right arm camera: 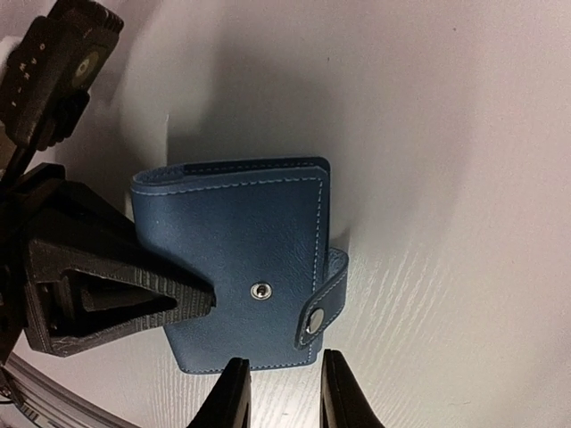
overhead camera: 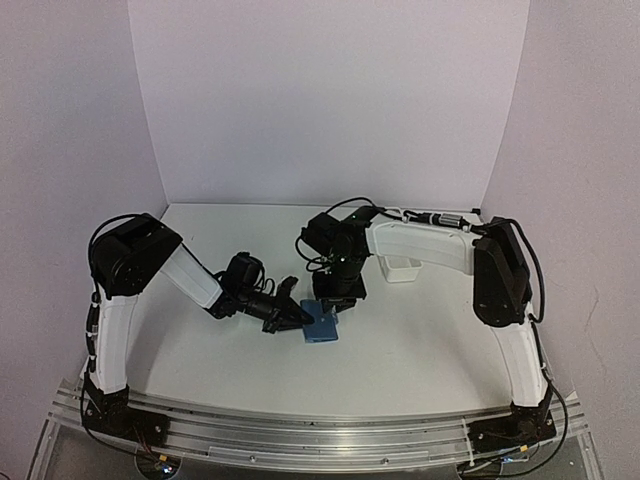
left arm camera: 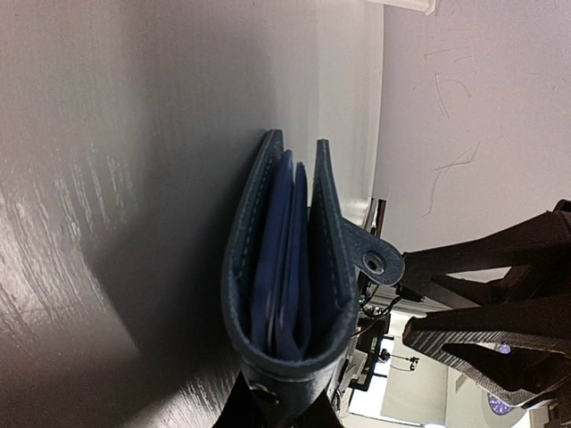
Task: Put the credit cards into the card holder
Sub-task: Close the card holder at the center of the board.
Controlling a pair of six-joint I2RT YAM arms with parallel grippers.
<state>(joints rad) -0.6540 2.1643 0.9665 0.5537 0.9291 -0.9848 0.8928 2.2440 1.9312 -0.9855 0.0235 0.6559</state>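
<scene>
The blue card holder (overhead camera: 321,324) lies in the middle of the table, folded almost shut, with its snap tab (right arm camera: 323,299) unfastened. My left gripper (overhead camera: 296,317) is shut on its left side; one ribbed finger (right arm camera: 116,294) lies on the top cover. In the left wrist view I look into the card holder (left arm camera: 245,267) end-on from the gripper (left arm camera: 281,403) and see lighter blue pockets. My right gripper (right arm camera: 281,379) hangs open and empty just over the card holder's (right arm camera: 232,259) edge by the tab. No loose dark credit card is in view.
A white tray (overhead camera: 401,268) stands behind my right arm, to the right of the card holder. White walls close the table at the back and both sides. My two grippers are close together over the card holder.
</scene>
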